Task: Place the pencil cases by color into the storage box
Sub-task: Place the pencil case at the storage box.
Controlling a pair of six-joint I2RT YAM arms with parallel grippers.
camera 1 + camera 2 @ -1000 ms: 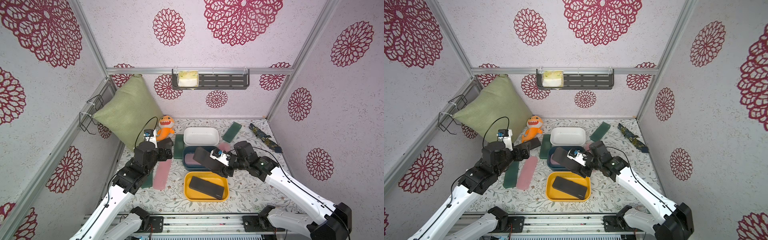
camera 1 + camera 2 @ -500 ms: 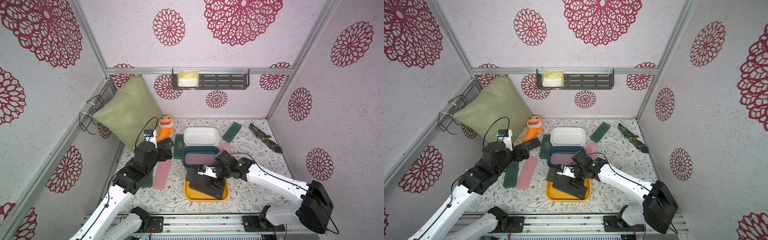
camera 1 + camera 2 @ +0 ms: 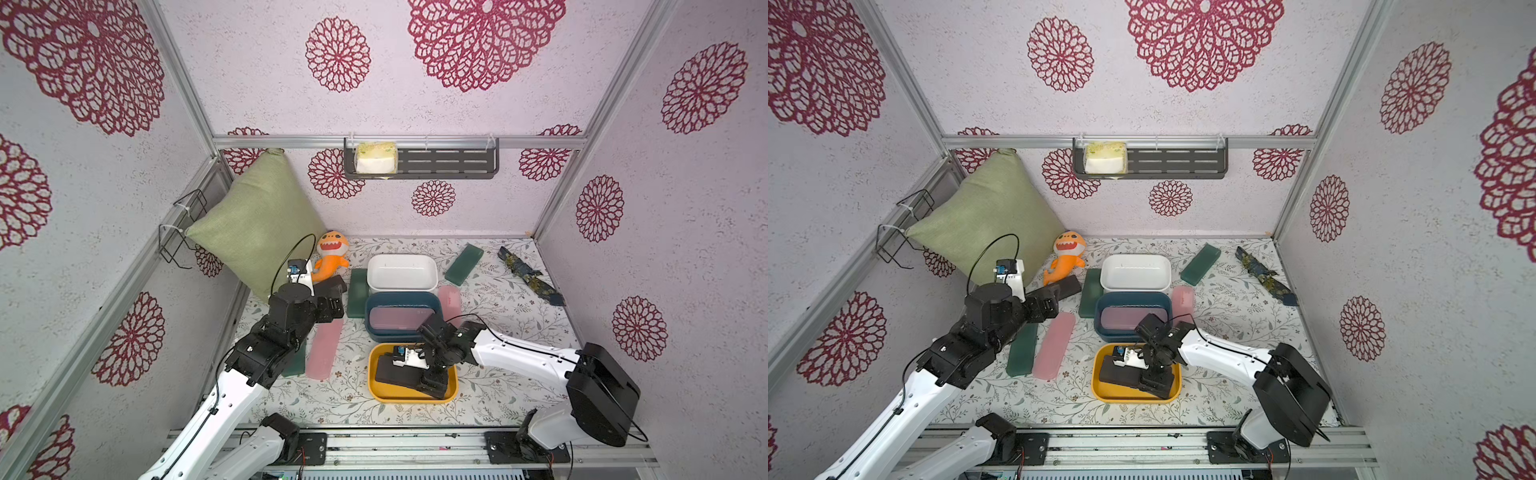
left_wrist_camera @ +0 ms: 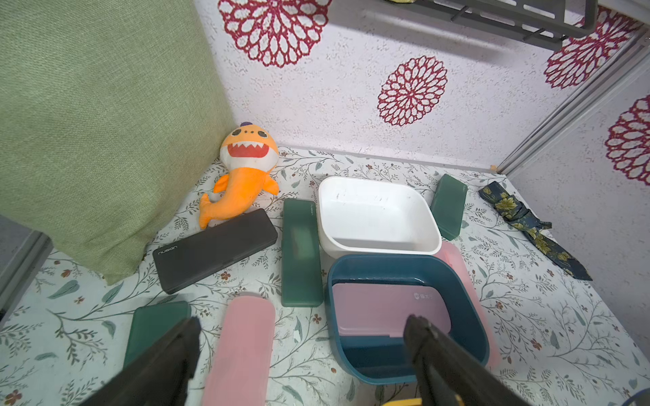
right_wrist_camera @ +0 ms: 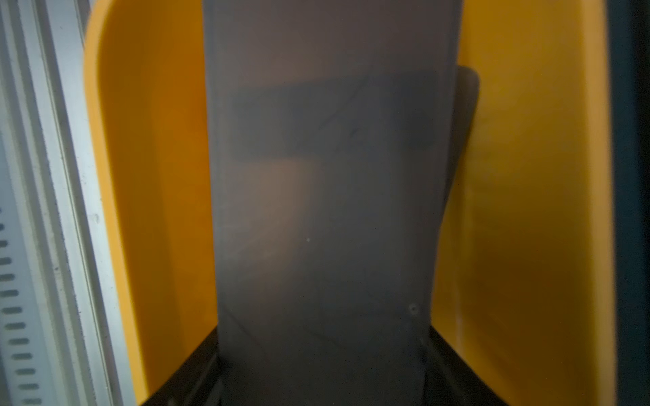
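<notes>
My right gripper (image 3: 432, 379) (image 5: 323, 369) is shut on a black pencil case (image 3: 395, 371) (image 5: 327, 211), held low inside the yellow bin (image 3: 376, 395) (image 5: 158, 175). Under it lies another black case (image 5: 466, 105). A pink case (image 4: 387, 309) lies in the blue bin (image 4: 471, 302); the white bin (image 4: 380, 247) holds nothing. My left gripper (image 4: 302, 327) (image 3: 332, 305) hangs open above a pink case (image 4: 242, 351) and a green case (image 4: 154, 323) on the table. A black case (image 4: 214, 249), two green cases (image 4: 300, 253) (image 4: 448, 205) and a pink case (image 4: 453, 256) also lie loose.
A green pillow (image 3: 257, 220) leans in the back left corner beside an orange shark plush (image 3: 330, 255). A dark floral cloth strip (image 3: 528, 274) lies at the back right. A wall shelf (image 3: 440, 162) hangs on the back wall. The metal rail (image 3: 374, 444) runs along the front edge.
My right arm has swung the black case from above the blue bin down into the yellow bin, over the black case lying there. The left arm has not moved.
</notes>
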